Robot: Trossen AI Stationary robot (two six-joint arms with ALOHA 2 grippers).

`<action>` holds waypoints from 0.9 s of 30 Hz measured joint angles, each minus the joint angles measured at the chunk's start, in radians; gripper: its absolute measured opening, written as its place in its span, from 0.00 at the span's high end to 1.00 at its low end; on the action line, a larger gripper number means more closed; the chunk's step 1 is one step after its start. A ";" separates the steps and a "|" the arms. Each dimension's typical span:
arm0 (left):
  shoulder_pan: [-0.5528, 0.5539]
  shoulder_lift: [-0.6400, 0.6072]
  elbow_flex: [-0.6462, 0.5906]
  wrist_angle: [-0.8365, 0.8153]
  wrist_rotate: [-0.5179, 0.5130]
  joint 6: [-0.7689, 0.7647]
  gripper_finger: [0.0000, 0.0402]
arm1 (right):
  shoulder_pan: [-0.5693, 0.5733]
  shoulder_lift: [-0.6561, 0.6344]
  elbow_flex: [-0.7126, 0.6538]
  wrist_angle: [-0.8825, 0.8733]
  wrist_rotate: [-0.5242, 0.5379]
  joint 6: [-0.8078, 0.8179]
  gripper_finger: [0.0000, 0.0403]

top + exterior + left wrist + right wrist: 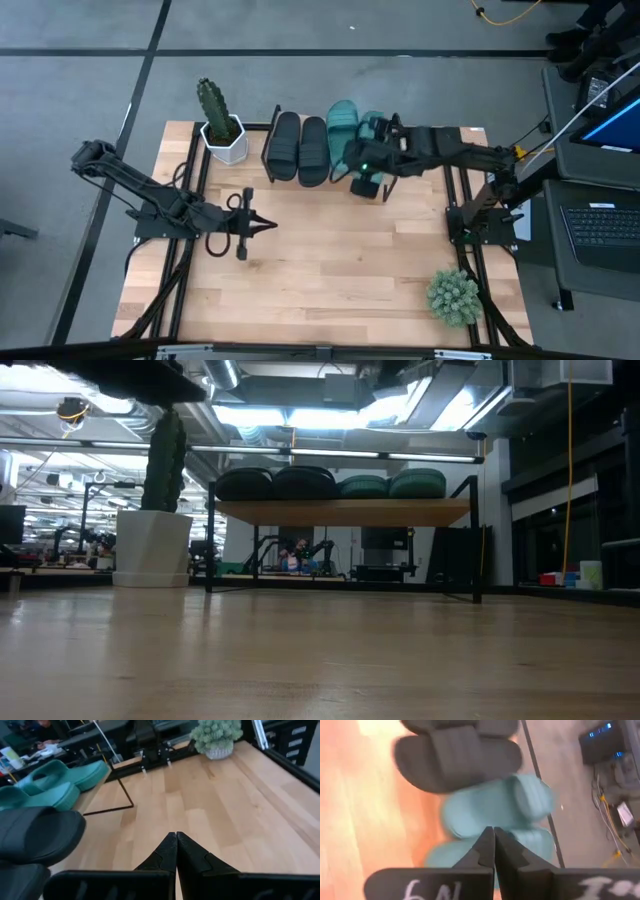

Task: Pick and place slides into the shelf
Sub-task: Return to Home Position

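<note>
Two black slides [298, 148] and two teal slides [343, 125] lie side by side, soles down, on the shelf [340, 512] at the table's far middle. The low view shows all of them in a row on the light board: black [275, 482] on the left, teal [392, 484] on the right. My right gripper [348, 165] hovers shut above the teal slides [495, 810], slanting down, with nothing between its fingers [485, 845]. My left gripper [270, 226] is shut and empty over the table's left middle, clear of the slides [40, 832].
A cactus in a white pot [222, 130] stands left of the shelf. A round green plant [455, 295] sits near the table's right front corner. Bare wooden tabletop [340, 260] lies between the arms. A laptop [600, 230] sits off the table's right side.
</note>
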 joint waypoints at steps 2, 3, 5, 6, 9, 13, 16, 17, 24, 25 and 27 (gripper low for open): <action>0.000 -0.034 0.000 -0.018 0.002 -0.011 1.00 | 0.012 -0.028 -0.123 0.087 -0.004 -0.018 0.99; 0.000 -0.050 0.000 -0.030 0.002 -0.017 1.00 | 0.017 -0.052 -0.192 0.137 -0.010 -0.022 0.99; 0.000 -0.082 0.000 -0.060 0.003 -0.023 1.00 | 0.025 -0.114 -0.340 0.237 -0.011 -0.021 0.99; 0.000 -0.097 0.000 -0.066 0.004 -0.024 1.00 | 0.031 -0.153 -0.415 0.295 -0.012 -0.019 0.99; 0.002 -0.143 0.000 -0.092 0.001 -0.024 1.00 | 0.044 -0.280 -0.629 0.502 -0.069 -0.024 0.99; 0.027 -0.197 0.000 -0.118 -0.003 -0.017 1.00 | 0.057 -0.453 -0.870 0.776 -0.227 -0.053 0.99; 0.063 -0.255 0.000 -0.140 -0.003 -0.016 1.00 | 0.067 -0.565 -1.013 0.938 -0.316 -0.098 0.99; 0.078 -0.275 0.000 -0.146 -0.003 -0.014 1.00 | 0.069 -0.598 -1.053 0.977 -0.336 -0.106 0.99; 0.234 -0.366 0.000 -0.162 0.217 0.036 1.00 | 0.074 -0.775 -1.254 1.142 -0.433 -0.134 0.99; 0.261 -0.370 0.000 -0.165 0.229 0.036 1.00 | 0.074 -0.793 -1.276 1.164 -0.444 -0.135 0.99; 0.317 -0.378 -0.007 -0.170 0.254 0.027 1.00 | 0.074 -0.827 -1.314 1.194 -0.462 -0.137 0.99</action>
